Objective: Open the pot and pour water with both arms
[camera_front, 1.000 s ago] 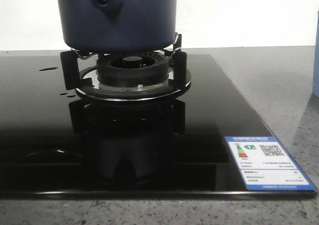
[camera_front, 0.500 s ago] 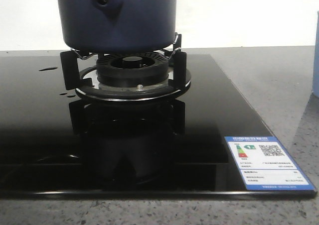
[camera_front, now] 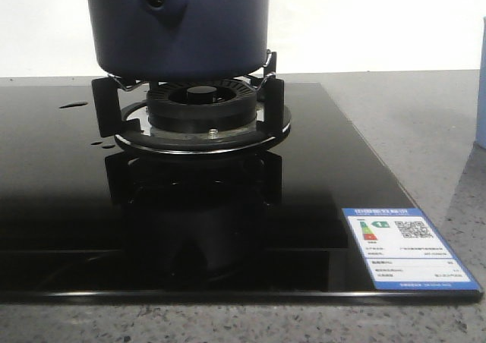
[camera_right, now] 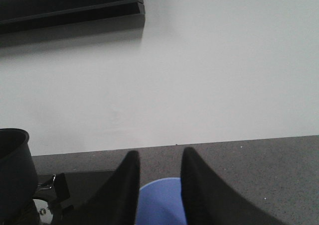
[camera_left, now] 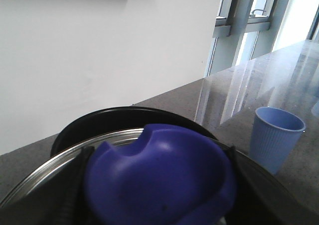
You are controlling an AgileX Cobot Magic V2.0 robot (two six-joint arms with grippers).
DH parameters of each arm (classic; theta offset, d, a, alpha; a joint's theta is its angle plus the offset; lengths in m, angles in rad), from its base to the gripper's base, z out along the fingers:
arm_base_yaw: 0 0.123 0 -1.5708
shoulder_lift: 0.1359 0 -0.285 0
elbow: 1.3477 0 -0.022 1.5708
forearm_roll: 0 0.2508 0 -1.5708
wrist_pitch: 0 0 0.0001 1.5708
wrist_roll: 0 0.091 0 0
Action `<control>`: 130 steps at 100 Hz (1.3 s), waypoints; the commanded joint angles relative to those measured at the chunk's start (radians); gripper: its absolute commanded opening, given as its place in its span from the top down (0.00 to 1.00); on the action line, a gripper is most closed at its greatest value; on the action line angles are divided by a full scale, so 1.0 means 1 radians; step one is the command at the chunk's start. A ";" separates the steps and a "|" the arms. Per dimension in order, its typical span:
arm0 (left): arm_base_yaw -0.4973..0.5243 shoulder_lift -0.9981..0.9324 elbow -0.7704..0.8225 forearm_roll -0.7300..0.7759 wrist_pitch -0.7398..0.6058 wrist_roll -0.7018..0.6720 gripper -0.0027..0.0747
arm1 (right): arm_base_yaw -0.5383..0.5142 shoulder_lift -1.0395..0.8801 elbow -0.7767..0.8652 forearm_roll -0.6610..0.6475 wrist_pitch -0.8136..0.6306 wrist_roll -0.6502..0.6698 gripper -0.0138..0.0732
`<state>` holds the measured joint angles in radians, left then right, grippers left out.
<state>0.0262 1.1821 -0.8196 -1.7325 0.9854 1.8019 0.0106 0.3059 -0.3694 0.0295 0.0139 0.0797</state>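
Right end effector [camera_right: 157, 195] hovers spread over the pale cup [camera_right: 160, 202], lining up a grasp; left's state I can't tell. My pot [camera_front: 178, 24] sits on the burner [camera_front: 201, 104].

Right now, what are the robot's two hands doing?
Left gripper: seems shut on the lid.
Right gripper: open, holding nothing, above the cup.
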 commanded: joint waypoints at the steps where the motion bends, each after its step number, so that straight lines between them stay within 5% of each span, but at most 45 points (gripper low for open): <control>1: -0.032 -0.024 -0.061 -0.130 0.008 0.001 0.64 | -0.006 0.001 -0.025 0.040 -0.031 0.001 0.69; 61: -0.190 0.156 -0.250 -0.130 -0.026 0.026 0.64 | -0.006 0.001 -0.063 0.089 0.044 0.001 0.70; 92: -0.220 0.244 -0.320 -0.123 -0.028 0.028 0.64 | -0.006 0.001 -0.099 0.089 0.039 0.001 0.92; 130: -0.231 0.298 -0.346 -0.107 -0.028 0.124 0.64 | -0.006 0.001 -0.099 0.089 0.039 0.001 0.92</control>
<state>-0.1910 1.5160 -1.1218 -1.7362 0.9112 1.8965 0.0106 0.2993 -0.4317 0.1167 0.1292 0.0814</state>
